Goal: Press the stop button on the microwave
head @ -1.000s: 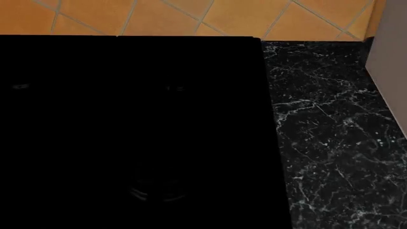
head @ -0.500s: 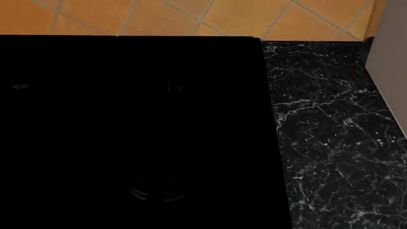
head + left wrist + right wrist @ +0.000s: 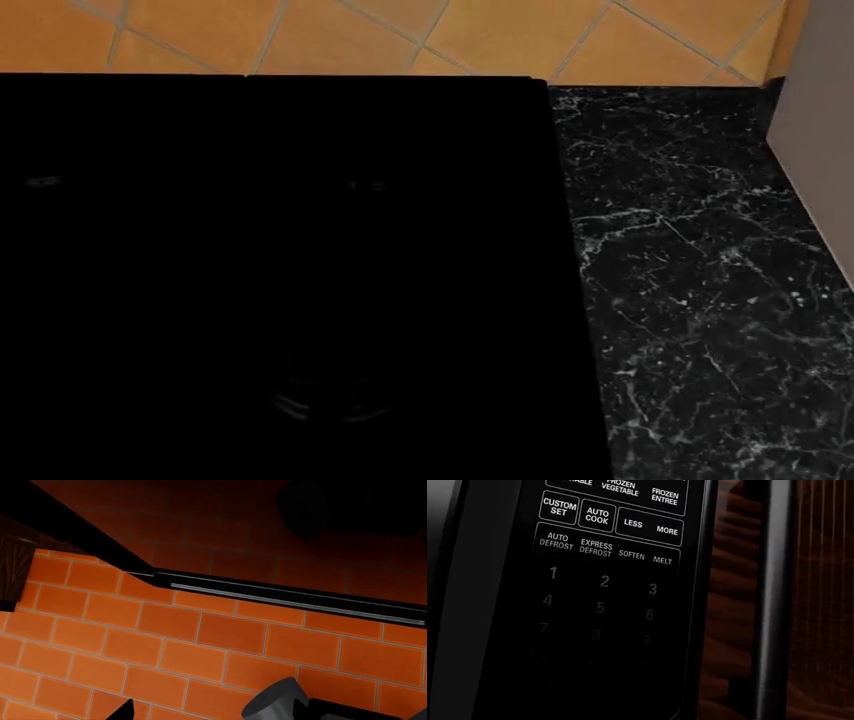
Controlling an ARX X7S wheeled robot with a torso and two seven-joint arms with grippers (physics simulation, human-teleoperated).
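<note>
1. From the head view, a black marble counter (image 3: 694,300) with white veins runs along the right, below an orange tiled wall (image 3: 400,35). A pale panel (image 3: 817,130) rises at the far right edge.
2. The stove (image 3: 267,280) fills most of the head view as a flat black top; neither arm shows there.
3. The right wrist view faces the microwave's control panel (image 3: 607,580) at close range: labels such as AUTO COOK and MELT read clearly, the digits 1 to 9 fade into shadow, and no stop button can be made out.
4. The left wrist view shows orange brick tiles (image 3: 167,645), a dark rail (image 3: 280,596), and a grey knob (image 3: 273,702) cut off at the edge.
5. Whether either gripper is open cannot be told.
</note>
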